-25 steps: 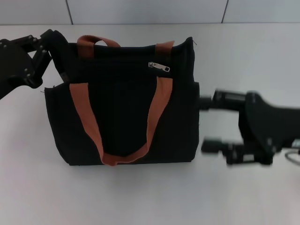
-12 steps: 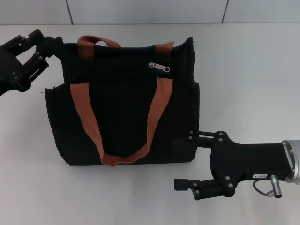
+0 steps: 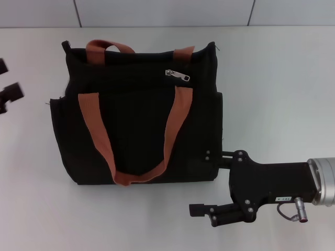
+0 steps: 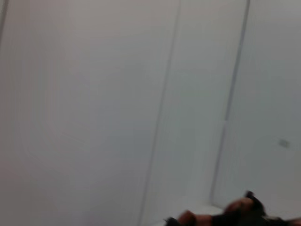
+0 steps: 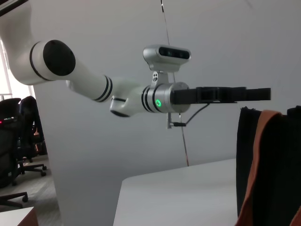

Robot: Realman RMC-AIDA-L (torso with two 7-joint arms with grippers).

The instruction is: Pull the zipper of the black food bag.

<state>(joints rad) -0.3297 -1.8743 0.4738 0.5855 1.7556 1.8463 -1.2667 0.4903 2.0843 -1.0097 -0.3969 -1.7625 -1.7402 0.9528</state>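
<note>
Two grippers, both clear of the small silver metal zipper slider (image 3: 177,74), which lies at the far right of the boxy black fabric food bag (image 3: 137,112), tab along the left-right track. Right gripper (image 3: 205,182), fingers spread wide and empty, sits at the bag's near-right corner; zipper lies far-left of it. Left gripper (image 3: 6,86) at left edge, fingers apart, empty, farther off.
</note>
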